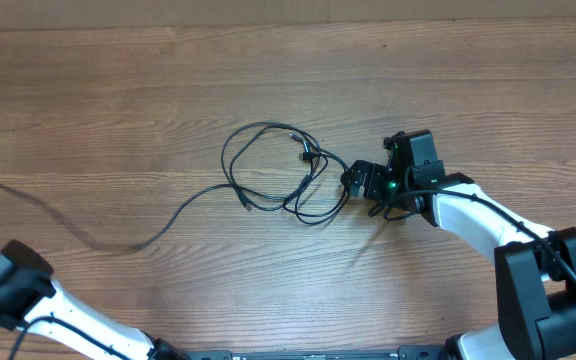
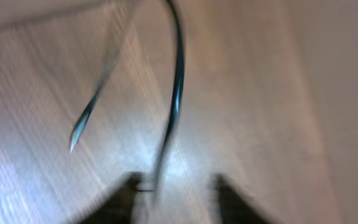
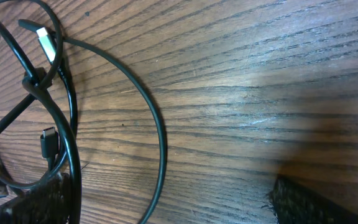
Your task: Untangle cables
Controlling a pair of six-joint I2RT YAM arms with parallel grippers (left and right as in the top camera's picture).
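Cables (image 1: 273,170) lie knotted on the table (image 1: 118,90) — my right gripper (image 1: 356,181) gapes wide at their edge; left gripper (image 2: 176,196) blurred, fingers apart.

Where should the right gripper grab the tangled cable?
Probably grip the single curved strand on the right edge of the tangle, coming from the right with the right gripper: it arcs alone, clear of the crossings and plugs further left.

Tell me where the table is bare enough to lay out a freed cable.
Widest bare wood: the far strip of the table, beyond the tangle. Also bare: the near middle, between the left arm and right arm, below the cable tail. Crowded: centre, where the right hand sits at the tangle's edge.
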